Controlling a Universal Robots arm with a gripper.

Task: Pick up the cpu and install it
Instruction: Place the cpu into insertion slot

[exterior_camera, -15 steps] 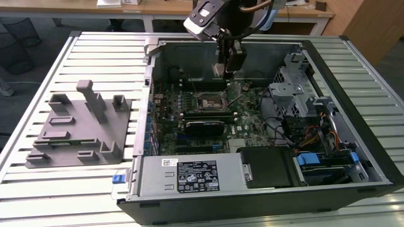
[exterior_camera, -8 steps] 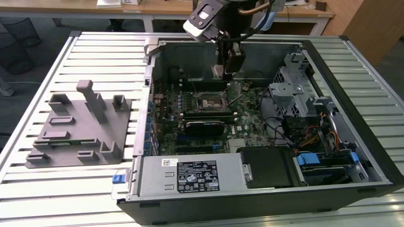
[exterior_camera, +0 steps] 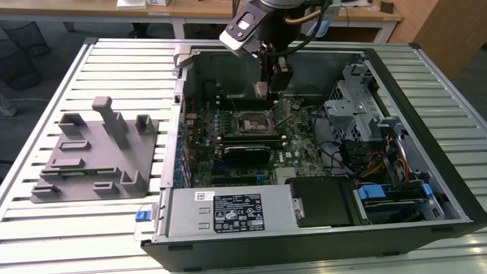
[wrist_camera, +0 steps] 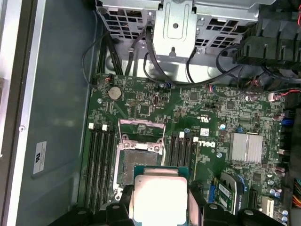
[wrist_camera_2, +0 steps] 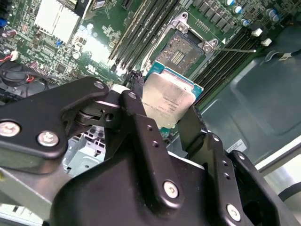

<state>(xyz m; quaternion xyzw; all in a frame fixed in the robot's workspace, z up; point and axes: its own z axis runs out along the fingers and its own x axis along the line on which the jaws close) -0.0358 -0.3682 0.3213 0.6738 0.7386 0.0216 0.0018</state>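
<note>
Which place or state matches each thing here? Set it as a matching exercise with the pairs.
1. silver flat square cpu
2. dark square motherboard socket
3. grey plastic tray with upright posts
4. black pincer

A. open, no chip in it
B. on the slatted metal table
C. gripped, in the air
D. shut on the cpu

Pairs: 1-C, 2-A, 3-B, 4-D

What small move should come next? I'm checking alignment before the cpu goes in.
Probably a short shift to centre the cpu over the socket. The gripper holds it above the board, and in both wrist views the open socket lies beside the chip, not under it.
</note>
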